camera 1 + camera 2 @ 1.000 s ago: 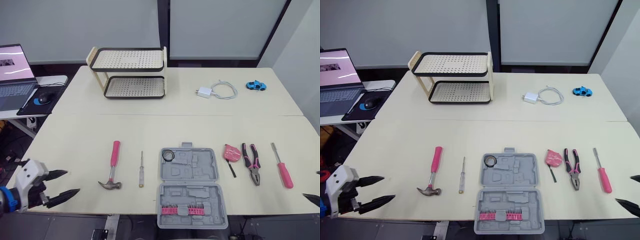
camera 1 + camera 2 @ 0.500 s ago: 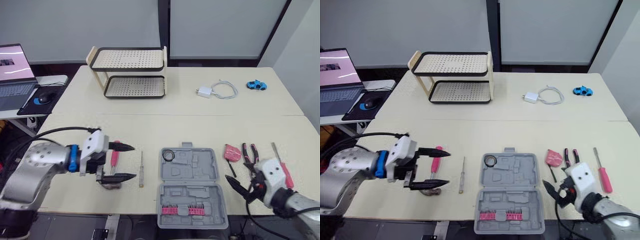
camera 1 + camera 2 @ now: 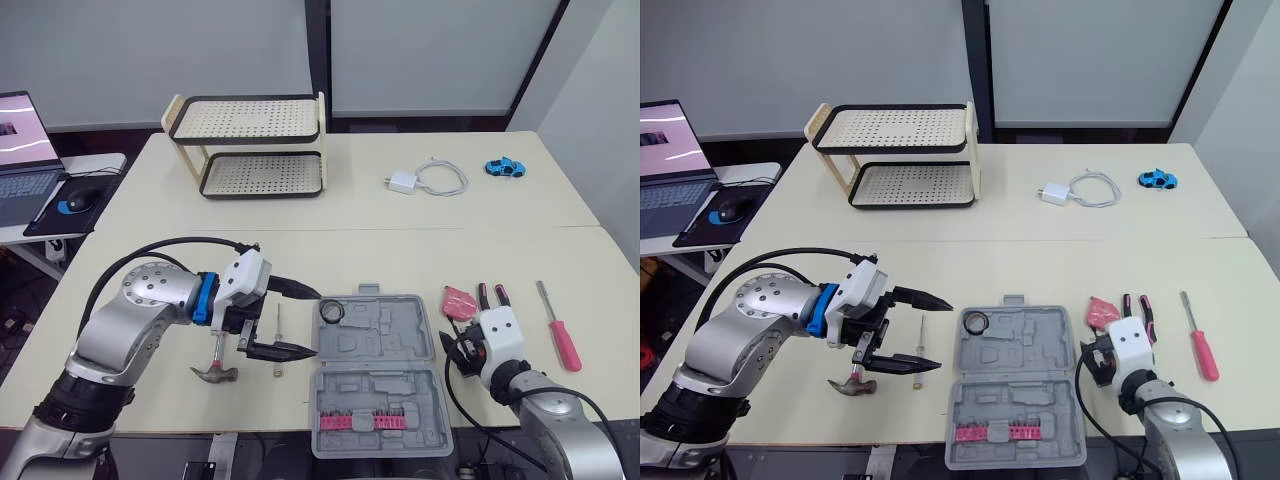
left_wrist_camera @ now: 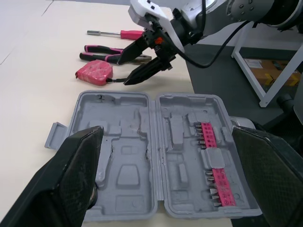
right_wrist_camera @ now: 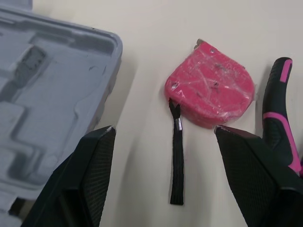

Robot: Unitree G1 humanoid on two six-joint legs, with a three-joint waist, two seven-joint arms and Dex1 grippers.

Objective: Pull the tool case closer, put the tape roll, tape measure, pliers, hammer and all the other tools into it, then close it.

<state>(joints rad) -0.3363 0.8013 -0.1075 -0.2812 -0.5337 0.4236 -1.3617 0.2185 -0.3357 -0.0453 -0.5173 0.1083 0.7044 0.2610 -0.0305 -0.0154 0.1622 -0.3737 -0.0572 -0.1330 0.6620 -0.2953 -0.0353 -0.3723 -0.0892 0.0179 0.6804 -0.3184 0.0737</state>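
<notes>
Bright, even light; soft shadows

Tool case (image 3: 377, 352) open, grey, at near table edge; tape roll (image 3: 332, 312) in far left corner of its far half. Left gripper (image 3: 316, 324) spread wide at case's left edge, over slim screwdriver (image 3: 279, 338); hammer (image 3: 217, 369) head just to its left. Right gripper (image 3: 456, 352) low beside case's right edge, apparently over tape measure (image 3: 461, 301) strap; pliers (image 3: 490, 294) handles beyond.

The left gripper (image 3: 315, 324) has two tapering black fingers (image 3: 285, 350) on a white block (image 3: 248, 278). Behind it sit a blue ring (image 3: 204, 298) and a rounded silver-grey shell (image 3: 150, 292) dotted with screws, looped by a black cable (image 3: 160, 245). The right gripper (image 4: 122, 73) matches.
</notes>
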